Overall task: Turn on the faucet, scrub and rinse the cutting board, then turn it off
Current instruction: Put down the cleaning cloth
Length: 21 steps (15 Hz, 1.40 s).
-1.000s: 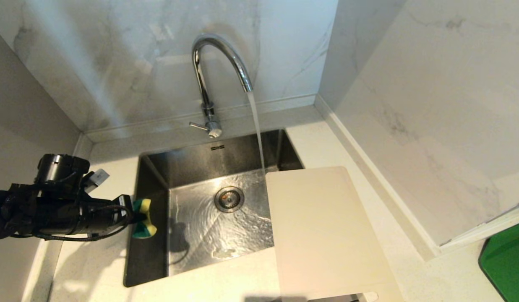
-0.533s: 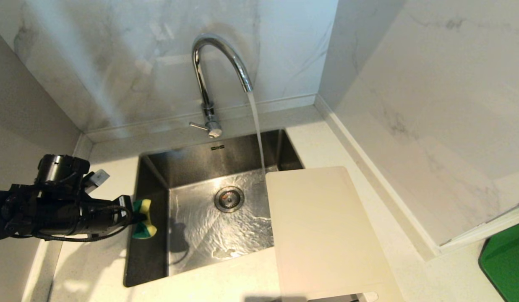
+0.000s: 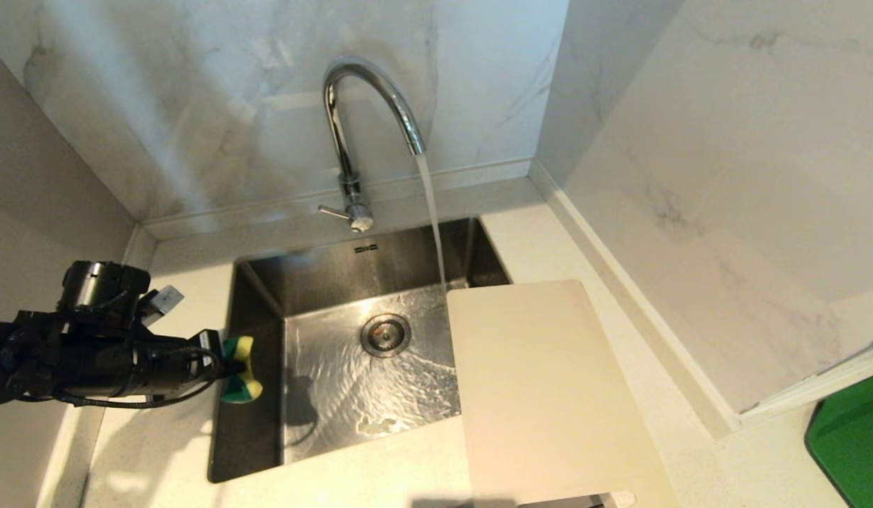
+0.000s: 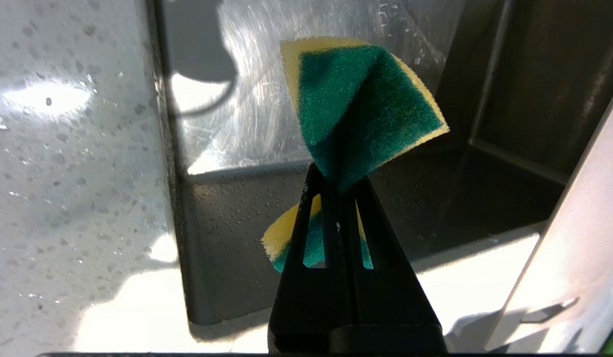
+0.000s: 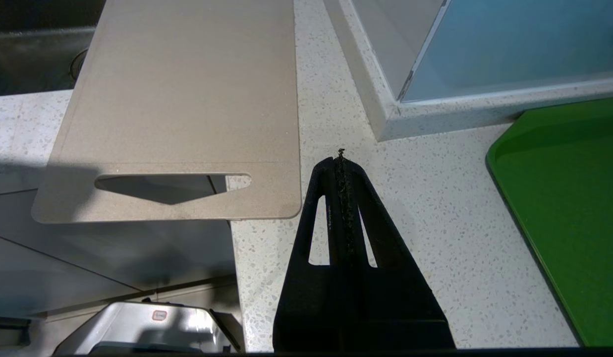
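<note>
Water pours from the chrome gooseneck faucet into the steel sink; its thin side lever sticks out to the left near the base. The cream-white cutting board lies flat across the sink's right edge and the counter, slot handle over the front edge. My left gripper hovers over the sink's left rim, shut on a folded green-and-yellow sponge. My right gripper is shut and empty above the counter, just right of the board's handle end; it is out of the head view.
A green tray sits on the speckled counter at the far right. Marble walls close the back and right sides. A raised white ledge runs along the right wall. The drain lies mid-sink.
</note>
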Tool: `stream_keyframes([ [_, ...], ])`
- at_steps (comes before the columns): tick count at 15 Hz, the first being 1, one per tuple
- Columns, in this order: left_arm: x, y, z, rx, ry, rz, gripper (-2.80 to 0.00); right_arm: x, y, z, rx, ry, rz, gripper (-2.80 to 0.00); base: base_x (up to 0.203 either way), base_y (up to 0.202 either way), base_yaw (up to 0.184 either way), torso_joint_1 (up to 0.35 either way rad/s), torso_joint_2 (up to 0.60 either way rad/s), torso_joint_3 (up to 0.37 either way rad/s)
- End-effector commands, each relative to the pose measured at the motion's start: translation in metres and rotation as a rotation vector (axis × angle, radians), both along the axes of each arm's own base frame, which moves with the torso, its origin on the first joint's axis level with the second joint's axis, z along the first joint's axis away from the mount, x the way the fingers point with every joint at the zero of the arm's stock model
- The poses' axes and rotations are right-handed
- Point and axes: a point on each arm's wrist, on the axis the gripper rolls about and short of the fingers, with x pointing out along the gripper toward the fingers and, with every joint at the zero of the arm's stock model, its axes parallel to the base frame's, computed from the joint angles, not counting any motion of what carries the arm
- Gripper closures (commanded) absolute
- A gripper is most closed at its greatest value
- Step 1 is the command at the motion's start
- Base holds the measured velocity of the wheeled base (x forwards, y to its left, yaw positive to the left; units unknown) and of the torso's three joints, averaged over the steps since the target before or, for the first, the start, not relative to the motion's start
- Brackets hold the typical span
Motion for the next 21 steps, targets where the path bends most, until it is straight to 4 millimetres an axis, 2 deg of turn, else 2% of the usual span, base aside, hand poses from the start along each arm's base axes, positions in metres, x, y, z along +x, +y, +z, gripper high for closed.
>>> stream_keyframes([
  [1, 0.003, 0.0, 0.004, 0.002, -0.017, 0.004, 0.0, -0.001, 0.0, 0.0, 0.0, -0.009, 0.0, 0.0, 0.0, 0.0, 0.0, 0.0, 0.0, 0.0],
  [5, 0.009, 0.001, 0.016, 0.143, -0.028, 0.012, 0.0, -0.001, 0.0, 0.0, 0.002, -0.009, -0.001, 0.0, 0.0, 0.0, 0.0, 0.0, 0.0, 0.0],
  [11, 0.018, 0.005, 0.06, 0.318, -0.032, 0.029, 0.0, -0.001, 0.0, 0.0, 0.05, -0.008, -0.018, 0.0, 0.0, 0.0, 0.0, 0.0, 0.0, 0.0],
  [14, 0.017, 0.016, 0.05, 0.395, 0.067, 0.023, 0.0, -0.001, 0.0, 0.0, 0.05, -0.008, -0.018, 0.0, 0.0, 0.0, 0.0, 0.0, 0.0, 0.0],
  [18, 0.025, 0.043, 0.021, 0.426, 0.204, 0.057, 0.0, -0.001, 0.0, 0.0, 0.05, -0.008, -0.018, 0.0, 0.0, 0.0, 0.0, 0.0, 0.0, 0.0],
  [21, 0.025, 0.046, 0.008, 0.425, 0.248, 0.059, 0.0, -0.001, 0.0, 0.0, 0.05, -0.008, -0.018, 0.0, 0.0, 0.0, 0.0, 0.0, 0.0, 0.0],
])
